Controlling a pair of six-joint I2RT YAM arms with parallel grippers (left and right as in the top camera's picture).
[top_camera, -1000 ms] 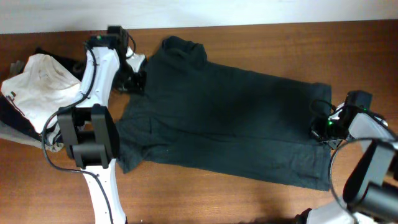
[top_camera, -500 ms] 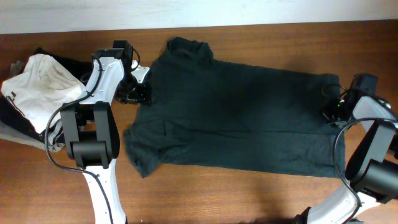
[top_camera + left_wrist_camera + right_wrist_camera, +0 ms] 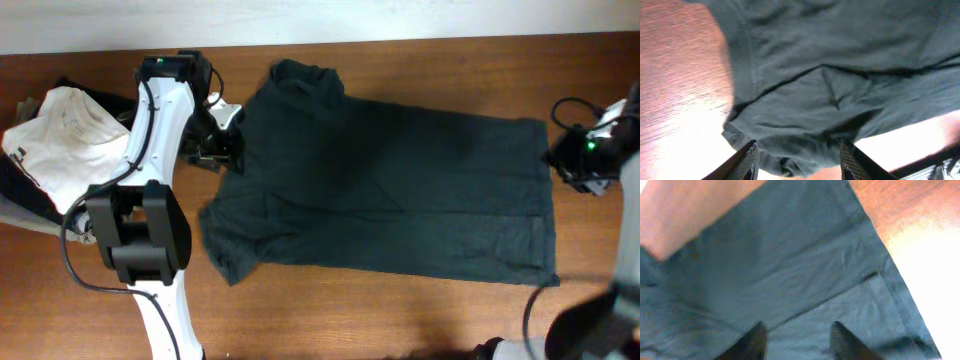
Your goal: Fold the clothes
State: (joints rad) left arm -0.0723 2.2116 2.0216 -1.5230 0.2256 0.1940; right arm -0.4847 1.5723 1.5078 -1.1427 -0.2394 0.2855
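A dark teal T-shirt point(image 3: 400, 190) lies spread flat across the wooden table point(image 3: 450, 60), with one sleeve at the upper left and one at the lower left. My left gripper point(image 3: 228, 152) sits at the shirt's left edge between the sleeves. In the left wrist view it point(image 3: 799, 162) is open, and bunched shirt cloth point(image 3: 830, 75) lies between and beyond the fingers. My right gripper point(image 3: 558, 160) is just off the shirt's right hem. In the right wrist view it point(image 3: 799, 342) is open and empty above the flat cloth point(image 3: 790, 265).
A pile of clothes with a white garment point(image 3: 60, 135) on top lies at the table's left end, with dark garments under it. Bare wood shows in front of the shirt and behind it. The table's back edge meets a pale wall.
The shirt has been pulled from a slanted lie to straight and flat. My right gripper has let go of the right hem and moved right, off the shirt. My left gripper has risen a little and moved a short way.
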